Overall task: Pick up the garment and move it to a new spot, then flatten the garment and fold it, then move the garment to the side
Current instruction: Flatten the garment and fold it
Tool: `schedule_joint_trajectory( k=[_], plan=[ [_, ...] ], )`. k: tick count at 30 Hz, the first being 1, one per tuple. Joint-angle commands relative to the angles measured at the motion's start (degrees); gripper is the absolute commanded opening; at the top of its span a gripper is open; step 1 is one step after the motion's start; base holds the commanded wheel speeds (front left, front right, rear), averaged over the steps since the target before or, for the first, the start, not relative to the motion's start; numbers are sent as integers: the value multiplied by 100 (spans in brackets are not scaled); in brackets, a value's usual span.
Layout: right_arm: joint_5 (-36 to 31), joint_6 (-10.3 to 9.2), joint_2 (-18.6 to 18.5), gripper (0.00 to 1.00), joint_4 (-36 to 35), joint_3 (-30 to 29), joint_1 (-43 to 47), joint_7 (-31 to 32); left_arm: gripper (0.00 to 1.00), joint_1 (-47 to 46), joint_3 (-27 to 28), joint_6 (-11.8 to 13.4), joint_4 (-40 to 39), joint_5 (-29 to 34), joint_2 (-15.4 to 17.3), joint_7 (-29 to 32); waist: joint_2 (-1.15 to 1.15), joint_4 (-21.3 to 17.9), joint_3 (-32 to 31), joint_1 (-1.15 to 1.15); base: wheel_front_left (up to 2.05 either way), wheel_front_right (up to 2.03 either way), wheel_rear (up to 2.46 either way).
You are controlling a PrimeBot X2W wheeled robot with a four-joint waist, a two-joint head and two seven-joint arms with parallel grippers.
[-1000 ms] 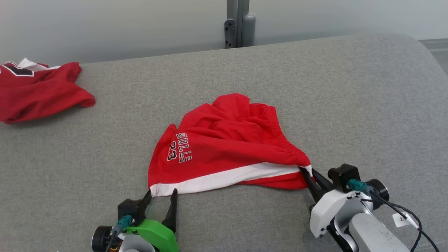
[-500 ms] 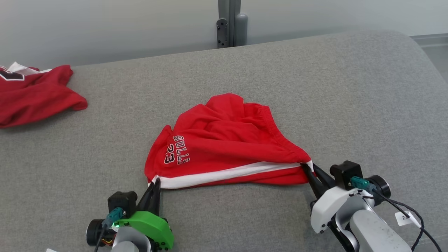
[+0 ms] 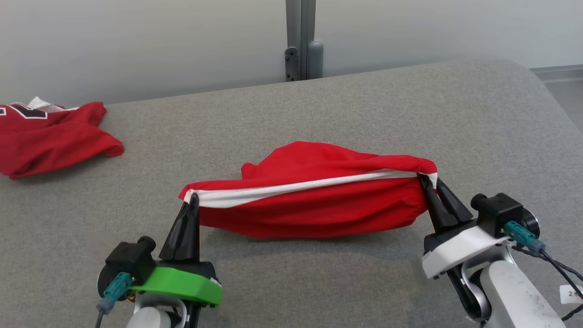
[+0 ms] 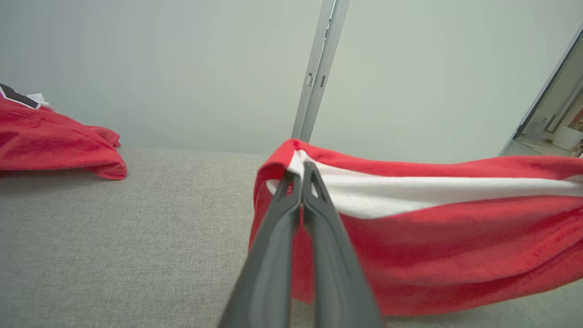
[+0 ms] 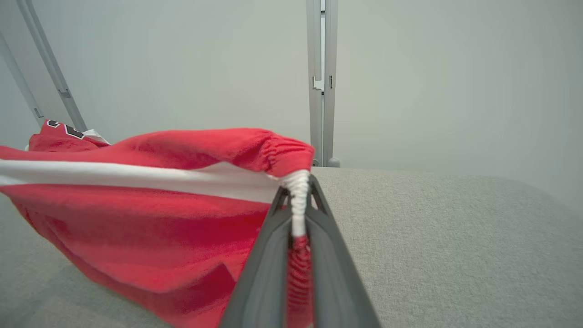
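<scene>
Left gripper: fingers closed on striped hem corner | red shorts: slung between grippers, sagging low over grey cushion | right gripper: closed on waistband corner | technique: lift evenly, keep stripe taut.

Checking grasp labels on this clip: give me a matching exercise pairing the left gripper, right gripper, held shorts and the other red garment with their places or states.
1. left gripper
2. right gripper
3. red shorts
4. other red garment

A. lies at the far left of the grey surface
B. shut on the gathered, elastic end
C. stretched between both grippers
D. shut on the smooth end of the white stripe

Pairs: 1-D, 2-B, 3-C, 4-A
</scene>
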Motion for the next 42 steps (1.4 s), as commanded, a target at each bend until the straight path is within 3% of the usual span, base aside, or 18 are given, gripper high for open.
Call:
schedule_joint_trajectory(
  k=[1,12,18,26,34,38,42],
  plan=[
    [82,-2,0,0,-287,-100,150,13,0,108,2,7,-284,-32,24,-4,0,4,-95,0,0,0,0],
    [562,-1,-132,0,-2858,-463,461,795,0,-61,-205,86,-2477,-71,106,395,0,-86,-129,0,0,0,0],
    [818,0,-256,0,-3120,-516,-189,1277,0,-926,-132,33,-2731,-153,311,981,0,-141,217,0,0,0,0],
    [1043,-1,-537,0,-1520,113,-2715,1430,0,-3422,34,-60,-1217,-378,606,1656,0,-113,1089,0,0,0,0],
    [601,-1,-244,0,476,571,-5555,533,0,-6109,48,20,651,230,653,770,0,62,1924,0,0,0,0],
    [265,-1,-41,0,1407,615,-6191,66,0,-6638,-92,-5,1421,458,643,349,0,196,2296,0,0,0,0],
    [133,-1,87,0,2099,708,-6064,-97,0,-6430,-108,-26,2061,341,437,94,0,363,2588,0,0,0,0]
  ],
)
